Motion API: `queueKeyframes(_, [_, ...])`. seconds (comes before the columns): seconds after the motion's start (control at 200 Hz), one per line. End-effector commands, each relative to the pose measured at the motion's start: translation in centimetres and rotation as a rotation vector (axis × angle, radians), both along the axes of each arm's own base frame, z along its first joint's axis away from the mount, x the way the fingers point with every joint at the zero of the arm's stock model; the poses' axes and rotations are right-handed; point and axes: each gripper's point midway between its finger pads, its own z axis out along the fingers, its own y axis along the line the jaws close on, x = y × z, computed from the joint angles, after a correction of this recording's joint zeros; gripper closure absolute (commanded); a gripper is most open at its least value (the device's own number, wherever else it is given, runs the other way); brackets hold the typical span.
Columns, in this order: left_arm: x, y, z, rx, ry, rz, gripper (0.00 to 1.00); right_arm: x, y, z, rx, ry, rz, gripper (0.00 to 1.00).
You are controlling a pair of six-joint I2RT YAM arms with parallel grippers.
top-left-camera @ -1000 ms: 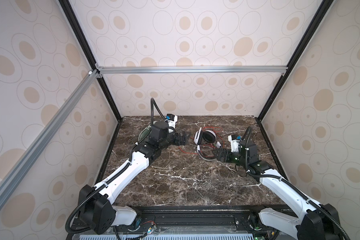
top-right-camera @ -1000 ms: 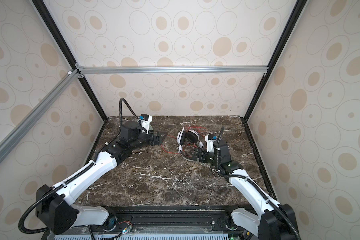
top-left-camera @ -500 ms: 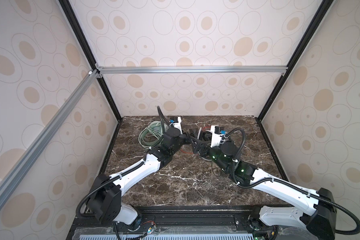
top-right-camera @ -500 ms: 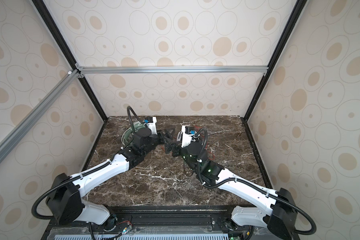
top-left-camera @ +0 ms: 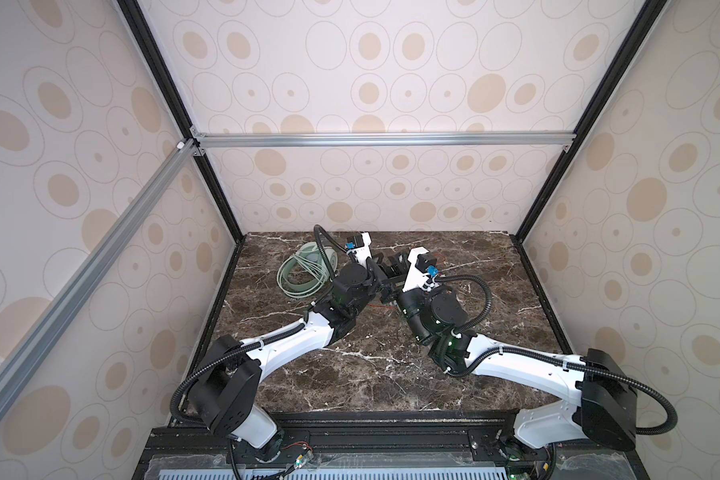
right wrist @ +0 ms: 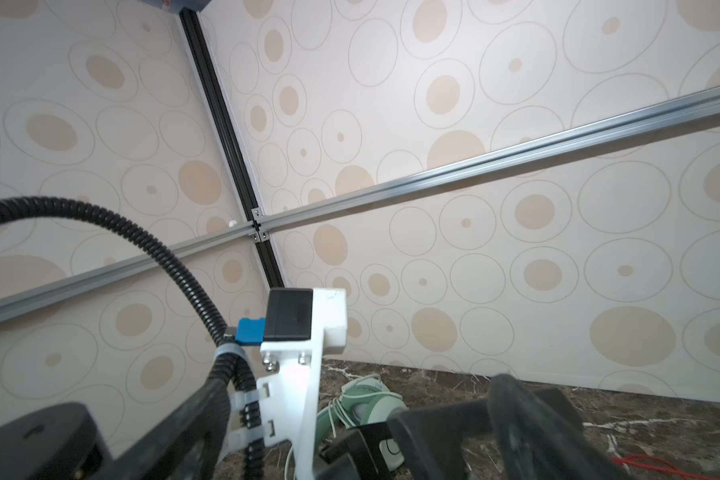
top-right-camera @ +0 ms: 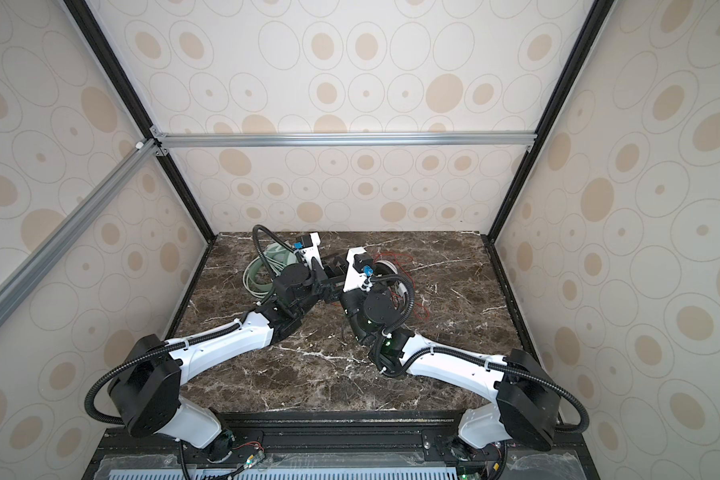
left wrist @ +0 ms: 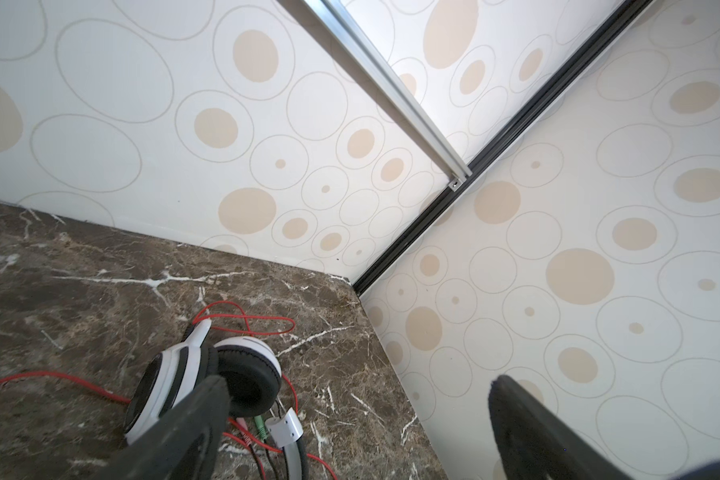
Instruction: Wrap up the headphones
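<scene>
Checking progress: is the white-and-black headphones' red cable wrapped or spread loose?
Spread loose: the red cable trails in open loops over the tabletop around the headphones.

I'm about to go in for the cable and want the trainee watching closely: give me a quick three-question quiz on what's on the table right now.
1. What colour is the cable of the white-and-black headphones?
2. In a top view, which lies nearer the left wall? A: mint green headphones. B: white-and-black headphones.
3. True or false: the left gripper and right gripper both have their fingers open, holding nothing.
Key: 1 red; 2 A; 3 true.
</scene>
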Motion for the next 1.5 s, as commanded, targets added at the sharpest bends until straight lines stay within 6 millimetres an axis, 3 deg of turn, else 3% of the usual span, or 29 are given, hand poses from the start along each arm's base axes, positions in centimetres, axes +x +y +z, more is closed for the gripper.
queueKeyframes(0.0, [-1.8,-3.1,0.6,-0.049,-0.063,-0.103,0.02,-2.1,2.9,0.9,0.051,-0.044,0.142,0.00])
queueKeyframes(0.245, [-2.6,-5.4,1.2,-0.151,-0.122,-0.242,0.02,-2.6,2.7,0.7,0.069,-0.059,0.163,0.00])
queueKeyframes(0.425, [-3.9,-3.9,2.4,-0.390,-0.201,-0.338,0.02,-2.0,1.0,0.1,0.152,0.035,0.116,0.00])
queueKeyframes(0.55, [-3.7,-4.2,2.0,-0.422,-0.200,-0.360,0.02,-2.6,1.0,0.4,0.140,-0.015,0.133,0.00])
queueKeyframes(0.69, [-3.1,-3.6,1.6,-0.396,-0.183,-0.303,0.02,-0.6,0.1,-0.7,0.186,0.067,0.080,0.00])
queueKeyframes(1.015, [-1.7,-0.9,2.3,-0.338,-0.206,-0.242,0.02,1.9,1.9,-1.4,0.269,0.043,0.147,0.00])
queueKeyframes(1.496, [-3.0,1.8,2.7,-0.335,-0.243,-0.210,0.02,1.7,4.2,-1.4,0.296,0.006,0.247,0.00])
